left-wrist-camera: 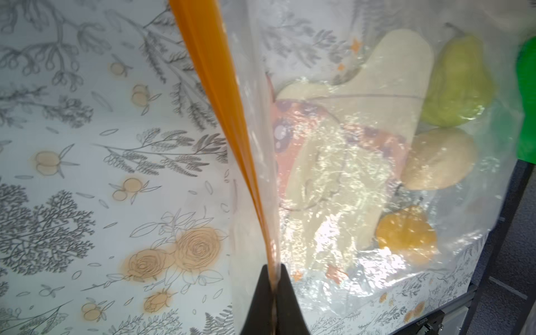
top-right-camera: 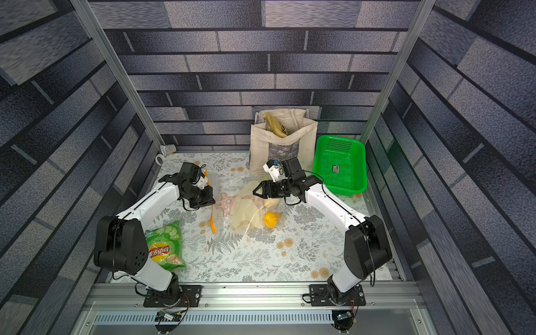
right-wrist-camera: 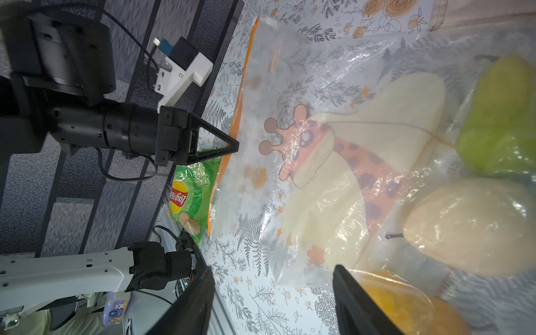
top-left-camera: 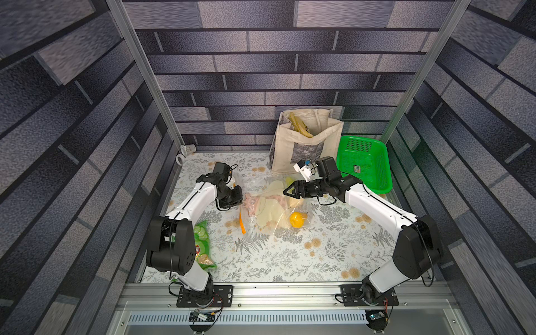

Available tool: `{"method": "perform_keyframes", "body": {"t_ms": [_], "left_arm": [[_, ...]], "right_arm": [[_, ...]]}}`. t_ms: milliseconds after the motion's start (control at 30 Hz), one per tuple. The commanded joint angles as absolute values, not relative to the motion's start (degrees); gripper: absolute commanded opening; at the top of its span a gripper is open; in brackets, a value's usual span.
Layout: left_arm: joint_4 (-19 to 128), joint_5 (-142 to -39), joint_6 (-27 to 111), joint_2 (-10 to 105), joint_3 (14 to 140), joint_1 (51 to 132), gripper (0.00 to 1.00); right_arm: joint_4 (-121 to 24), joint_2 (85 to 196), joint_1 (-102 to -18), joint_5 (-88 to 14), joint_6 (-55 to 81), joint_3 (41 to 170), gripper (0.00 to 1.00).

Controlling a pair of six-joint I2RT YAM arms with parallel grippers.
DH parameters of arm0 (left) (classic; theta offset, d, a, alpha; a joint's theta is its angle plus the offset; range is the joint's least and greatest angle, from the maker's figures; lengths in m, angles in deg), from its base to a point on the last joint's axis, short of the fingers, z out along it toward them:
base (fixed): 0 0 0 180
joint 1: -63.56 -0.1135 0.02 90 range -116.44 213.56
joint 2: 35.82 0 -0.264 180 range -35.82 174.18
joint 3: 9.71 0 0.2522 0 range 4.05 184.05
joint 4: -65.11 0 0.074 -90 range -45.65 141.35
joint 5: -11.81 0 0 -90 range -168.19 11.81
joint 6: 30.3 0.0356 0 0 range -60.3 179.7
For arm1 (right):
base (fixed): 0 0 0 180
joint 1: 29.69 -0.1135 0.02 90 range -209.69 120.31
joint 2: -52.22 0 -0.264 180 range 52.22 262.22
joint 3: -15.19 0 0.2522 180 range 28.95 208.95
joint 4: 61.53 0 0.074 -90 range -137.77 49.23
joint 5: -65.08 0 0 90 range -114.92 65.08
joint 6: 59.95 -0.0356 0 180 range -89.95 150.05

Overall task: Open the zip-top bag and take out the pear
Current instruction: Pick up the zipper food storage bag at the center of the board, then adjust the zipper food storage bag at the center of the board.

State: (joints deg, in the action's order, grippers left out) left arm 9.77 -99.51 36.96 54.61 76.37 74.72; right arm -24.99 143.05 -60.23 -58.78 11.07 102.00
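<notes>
**A:** In both top views we see the zip-top bag (top-left-camera: 269, 208) flat on the bench (top-left-camera: 290, 261), mid-width and nearer the far edge. Its orange zip strip (top-left-camera: 242, 223) faces the left edge. Our right tool (top-left-camera: 287, 193) hangs over the bag's far part.

**B:** From the left wrist, our left tool (left-wrist-camera: 274, 278) is clamped on that strip. The film looks thin, crinkly and slippery, so we judge the stiffer strip the best hold.

**A:** The pear (left-wrist-camera: 458, 84) sits deep inside, at the end away from the strip.

**B:** The right wrist agrees, and shows the right tool's jaws wide and empty above the bag. The pear looks firm and smooth, so we'd pinch its belly.
</notes>
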Motion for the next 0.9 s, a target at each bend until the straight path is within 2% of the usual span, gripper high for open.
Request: {"method": "perform_keyframes", "body": {"t_ms": [0,167,500,867], "left_arm": [[8.29,-101.45,34.8,54.4,82.35,77.59,0.0],[9.02,-102.21,32.56,59.22,89.91,82.22,0.0],[10.68,-104.7,28.82,66.75,100.79,87.4,0.0],[9.95,-105.87,27.98,65.73,104.35,88.96,0.0]], "right_arm": [[-22.37,140.91,-61.65,-57.99,10.54,103.44,0.7],[-22.87,138.29,-62.77,-58.14,7.05,101.21,0.72],[-28.9,137.29,-66.84,-55.63,0.67,99.08,0.66],[-29.07,140.98,-68.2,-49.49,0.6,100.48,0.62]]}}
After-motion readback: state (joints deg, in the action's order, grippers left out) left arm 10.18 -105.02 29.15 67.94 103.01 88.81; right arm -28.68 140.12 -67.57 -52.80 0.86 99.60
